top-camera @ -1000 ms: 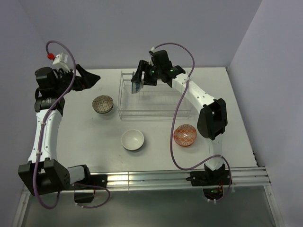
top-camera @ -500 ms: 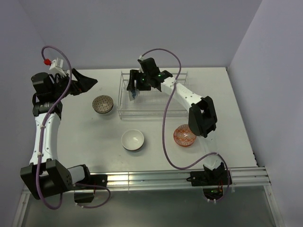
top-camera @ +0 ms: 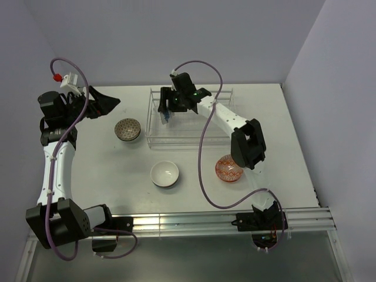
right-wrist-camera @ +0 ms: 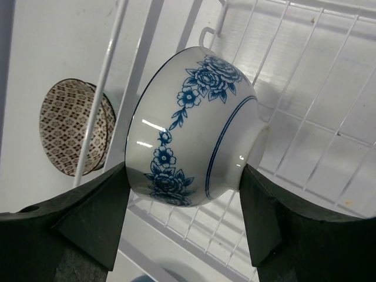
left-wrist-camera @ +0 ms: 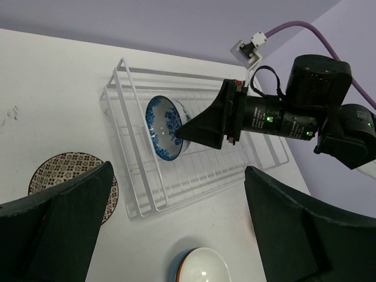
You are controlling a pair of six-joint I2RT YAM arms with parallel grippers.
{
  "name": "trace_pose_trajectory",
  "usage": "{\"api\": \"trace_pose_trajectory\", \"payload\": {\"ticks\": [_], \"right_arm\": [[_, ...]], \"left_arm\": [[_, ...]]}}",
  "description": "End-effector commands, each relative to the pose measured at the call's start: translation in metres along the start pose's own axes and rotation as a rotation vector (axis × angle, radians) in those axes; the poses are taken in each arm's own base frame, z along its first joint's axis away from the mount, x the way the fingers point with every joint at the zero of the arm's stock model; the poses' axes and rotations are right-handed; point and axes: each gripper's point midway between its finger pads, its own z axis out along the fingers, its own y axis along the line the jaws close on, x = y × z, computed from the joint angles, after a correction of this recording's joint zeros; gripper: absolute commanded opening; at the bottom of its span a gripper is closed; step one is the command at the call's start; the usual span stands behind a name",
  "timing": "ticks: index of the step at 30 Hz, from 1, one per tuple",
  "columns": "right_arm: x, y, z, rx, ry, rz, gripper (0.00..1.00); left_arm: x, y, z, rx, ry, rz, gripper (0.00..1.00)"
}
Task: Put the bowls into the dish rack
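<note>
My right gripper (top-camera: 167, 106) is shut on the blue-and-white bowl (right-wrist-camera: 188, 132), holding it on its side by rim and foot at the left end of the dish rack (top-camera: 194, 134). Whether the bowl touches the bars I cannot tell. My left gripper (top-camera: 111, 101) is open and empty, raised at the far left of the table. The grey-brown bowl (top-camera: 127, 129) sits just left of the rack. The white bowl (top-camera: 164, 174) sits in front of the rack. The orange-red bowl (top-camera: 228, 168) sits at front right, partly behind the right arm. The left wrist view shows the blue-and-white bowl (left-wrist-camera: 161, 134) in the rack (left-wrist-camera: 200, 176).
The rack's middle and right part hold nothing. The right arm's elbow (top-camera: 247, 144) hangs over the rack's right front corner, its purple cable looping toward the orange-red bowl. Walls close the table at the back and the right.
My right gripper has carried the blue-and-white bowl a little left and down to the rack's left end, and its elbow swung left. The left gripper shifted slightly.
</note>
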Motion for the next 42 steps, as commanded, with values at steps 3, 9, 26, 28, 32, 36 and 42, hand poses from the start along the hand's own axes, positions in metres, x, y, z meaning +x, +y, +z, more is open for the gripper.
{"api": "trace_pose_trajectory", "payload": {"ticks": [3, 9, 26, 28, 32, 36, 42], "right_arm": [[-0.030, 0.019, -0.003, -0.025, -0.108, -0.037, 0.00], [-0.027, 0.022, 0.002, 0.001, -0.113, -0.071, 0.00], [-0.008, 0.029, 0.012, 0.027, -0.081, -0.114, 0.24], [-0.004, 0.034, 0.012, 0.016, -0.074, -0.122, 0.35], [-0.002, 0.039, 0.012, 0.006, -0.073, -0.125, 0.53], [-0.001, 0.043, 0.011, -0.008, -0.067, -0.117, 0.71], [0.000, 0.050, 0.008, -0.034, -0.064, -0.110, 0.89]], "left_arm": [[-0.009, -0.008, -0.006, 0.030, -0.031, 0.041, 0.99], [-0.005, -0.004, -0.005, 0.025, -0.024, 0.036, 0.99], [0.002, 0.001, -0.007, 0.011, -0.014, 0.044, 0.99], [0.001, 0.002, -0.007, 0.007, -0.016, 0.046, 1.00], [0.002, 0.002, -0.007, 0.007, -0.011, 0.045, 0.99], [0.003, 0.003, -0.008, 0.002, -0.008, 0.045, 0.99], [0.006, 0.004, -0.010, -0.003, -0.005, 0.054, 0.99]]}}
